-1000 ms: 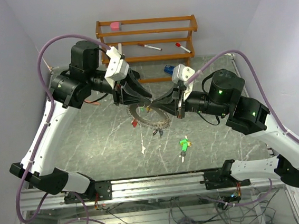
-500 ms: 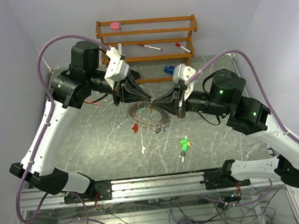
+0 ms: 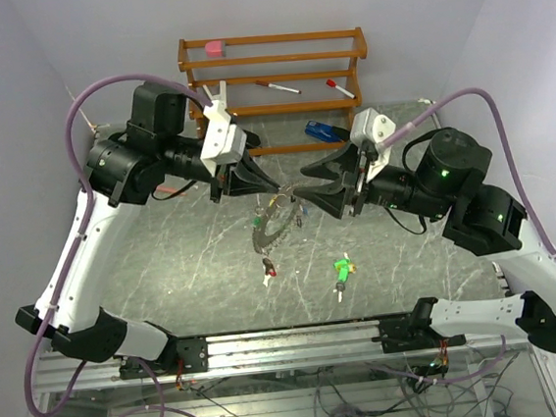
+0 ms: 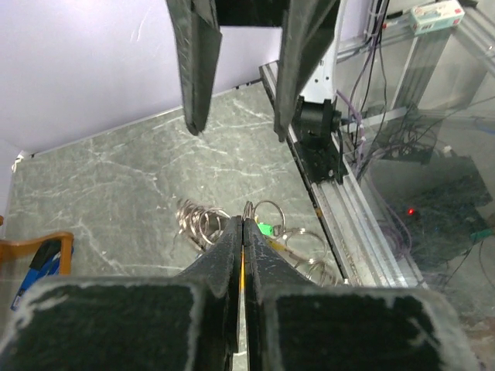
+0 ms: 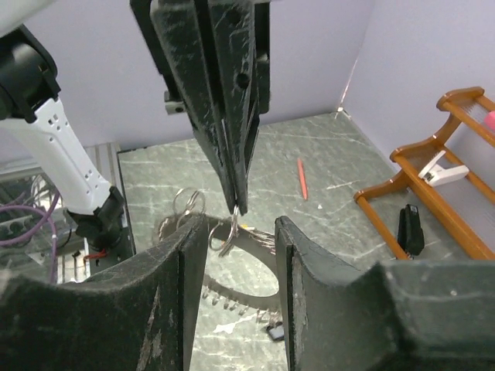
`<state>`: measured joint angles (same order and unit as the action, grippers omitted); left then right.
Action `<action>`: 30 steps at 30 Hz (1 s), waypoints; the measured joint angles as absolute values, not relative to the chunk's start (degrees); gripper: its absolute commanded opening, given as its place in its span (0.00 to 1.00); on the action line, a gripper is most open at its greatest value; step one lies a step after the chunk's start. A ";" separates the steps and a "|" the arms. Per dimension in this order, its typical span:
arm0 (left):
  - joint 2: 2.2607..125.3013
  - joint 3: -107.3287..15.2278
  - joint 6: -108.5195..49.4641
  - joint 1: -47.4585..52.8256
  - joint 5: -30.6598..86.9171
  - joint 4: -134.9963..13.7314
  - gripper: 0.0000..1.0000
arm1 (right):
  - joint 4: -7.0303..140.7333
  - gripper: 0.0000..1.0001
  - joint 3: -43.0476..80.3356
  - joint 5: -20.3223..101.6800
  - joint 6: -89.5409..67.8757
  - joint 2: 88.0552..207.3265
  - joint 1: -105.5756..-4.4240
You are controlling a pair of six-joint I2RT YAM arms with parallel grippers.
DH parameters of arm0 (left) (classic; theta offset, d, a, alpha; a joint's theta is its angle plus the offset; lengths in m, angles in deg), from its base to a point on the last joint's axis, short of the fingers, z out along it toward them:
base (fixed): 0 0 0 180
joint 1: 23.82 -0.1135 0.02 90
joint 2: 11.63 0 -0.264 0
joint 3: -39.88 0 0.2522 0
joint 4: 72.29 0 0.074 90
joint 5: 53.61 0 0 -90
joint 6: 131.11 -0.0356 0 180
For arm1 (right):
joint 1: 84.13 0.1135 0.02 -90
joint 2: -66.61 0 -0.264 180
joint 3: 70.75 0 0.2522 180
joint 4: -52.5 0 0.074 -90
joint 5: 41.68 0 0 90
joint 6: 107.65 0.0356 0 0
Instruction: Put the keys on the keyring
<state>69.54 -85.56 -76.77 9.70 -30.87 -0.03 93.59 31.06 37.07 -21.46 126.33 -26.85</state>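
In the top view, the left gripper is closed on the edge of the keyring. The keyring is held up above the table, in front of the wooden rack. The right gripper is open and empty, just beside the ring. A loose green key is lying farther from the rack than the ring, not yet threaded.

In the left wrist view, the left gripper is pressed shut on something thin, and small loops of the keyring are seen past its tips. Because so little is pinched, the ring could probably turn or slip out if it is pushed.

In the right wrist view, the right gripper is spread around the tip of the left gripper, with the keyring hanging below, well apart from the rack. If the right gripper is closed carelessly, the ring may be knocked loose or the two tips may be struck together.
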 measured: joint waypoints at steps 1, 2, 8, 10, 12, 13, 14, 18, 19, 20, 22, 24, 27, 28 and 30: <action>69.58 -86.11 -78.10 10.23 -29.78 1.41 0.07 | 93.72 0.38 31.65 37.31 -21.42 126.51 -26.85; 69.61 -86.52 -79.13 10.66 -28.95 2.53 0.07 | 93.98 0.37 32.35 37.31 -21.35 126.90 -26.85; 71.27 -89.95 -85.29 13.92 -23.97 10.18 0.07 | 95.64 0.30 35.21 35.74 -21.26 131.60 -26.85; 72.03 -91.13 -87.28 14.95 -22.13 12.80 0.07 | 96.91 0.30 35.21 35.22 -21.26 133.02 -26.83; 72.32 -91.37 -88.72 15.36 -20.41 14.94 0.07 | 98.03 0.29 35.19 34.98 -21.11 133.63 -26.85; 72.34 -91.35 -88.94 15.38 -20.03 15.25 0.07 | 98.46 0.29 35.19 34.98 -21.07 133.61 -26.85; 72.14 -91.05 -89.03 15.38 -19.53 15.10 0.07 | 98.77 0.28 35.19 35.02 -21.05 133.39 -26.85; 69.87 -88.34 -89.09 15.41 -18.59 14.48 0.07 | 99.84 0.27 35.19 35.70 -20.65 131.23 -26.85; 69.50 -88.01 -89.07 15.41 -18.57 14.44 0.07 | 100.06 0.27 35.19 35.92 -20.57 130.44 -26.83; 69.06 -87.70 -89.07 15.41 -18.53 14.18 0.07 | 100.19 0.27 35.19 36.16 -20.41 129.68 -26.83; 68.67 -87.55 -88.90 15.41 -18.46 13.74 0.07 | 100.34 0.28 35.19 36.31 -20.08 128.39 -26.85; 68.49 -87.46 -88.72 15.41 -18.39 13.26 0.07 | 100.41 0.31 35.19 36.18 -19.60 127.54 -26.85; 68.49 -87.44 -88.61 15.41 -18.13 12.71 0.07 | 100.34 0.38 34.84 35.54 -18.71 127.54 -26.85; 68.49 -87.42 -88.53 15.41 -18.02 12.58 0.07 | 100.32 0.44 34.23 35.19 -18.31 127.60 -26.85; 68.49 -87.24 -87.96 15.41 -17.83 11.77 0.07 | 100.21 0.65 32.39 34.56 -17.24 127.60 -26.83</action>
